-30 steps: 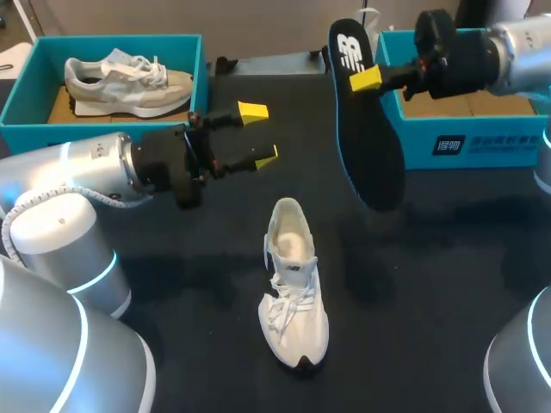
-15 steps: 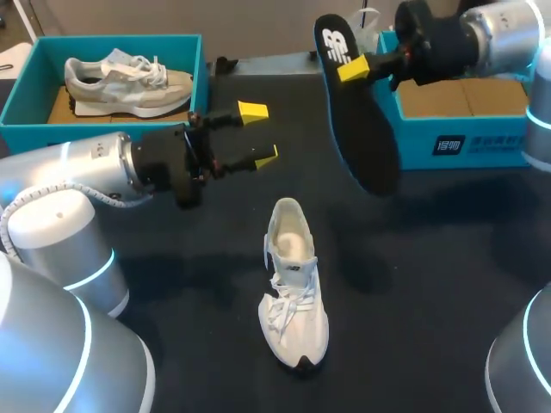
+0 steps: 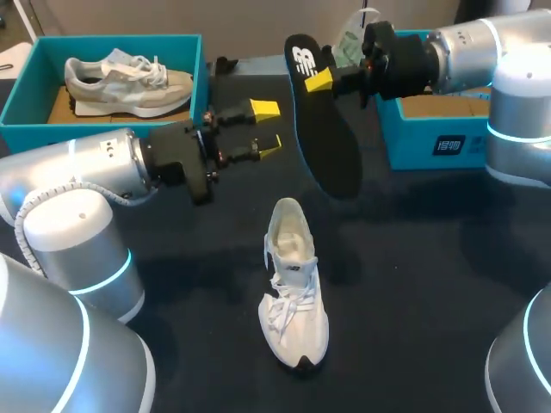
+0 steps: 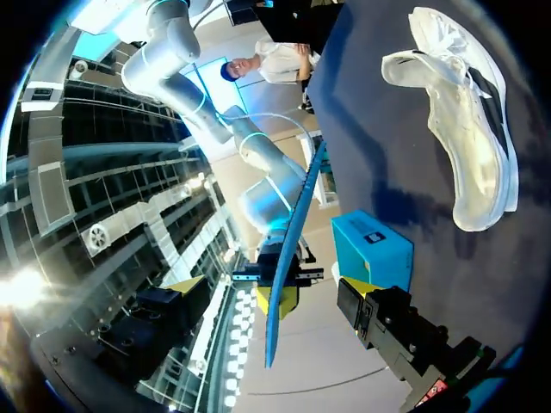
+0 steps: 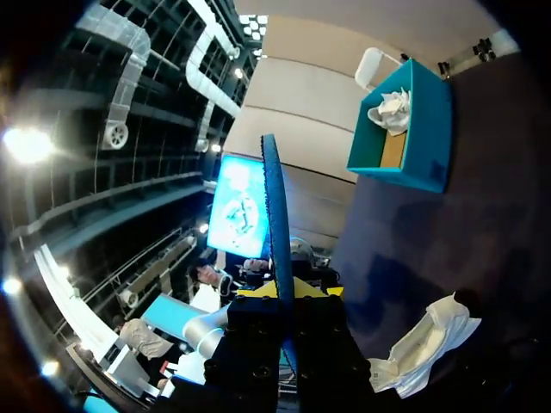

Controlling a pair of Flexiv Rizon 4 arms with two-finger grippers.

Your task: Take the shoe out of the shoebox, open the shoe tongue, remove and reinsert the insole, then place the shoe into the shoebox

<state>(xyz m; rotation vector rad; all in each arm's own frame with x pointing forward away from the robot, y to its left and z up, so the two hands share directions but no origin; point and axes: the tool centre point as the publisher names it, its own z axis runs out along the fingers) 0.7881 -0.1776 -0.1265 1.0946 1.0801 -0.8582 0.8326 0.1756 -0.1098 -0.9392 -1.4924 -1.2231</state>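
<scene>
Right gripper (image 3: pixel 320 80) clamps the black insole (image 3: pixel 327 138) near its heel and holds it tilted in the air, above and behind the white shoe (image 3: pixel 293 284) lying on the table. Left gripper (image 3: pixel 265 129) hangs open near the insole. A grey shoe (image 3: pixel 129 82) sits in the left box (image 3: pixel 17 103); the right arm partly hides the right box (image 3: pixel 430 142).

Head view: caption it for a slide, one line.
The right claw holds the black insole in the air beyond the white shoe; the open left claw hovers alongside.
</scene>
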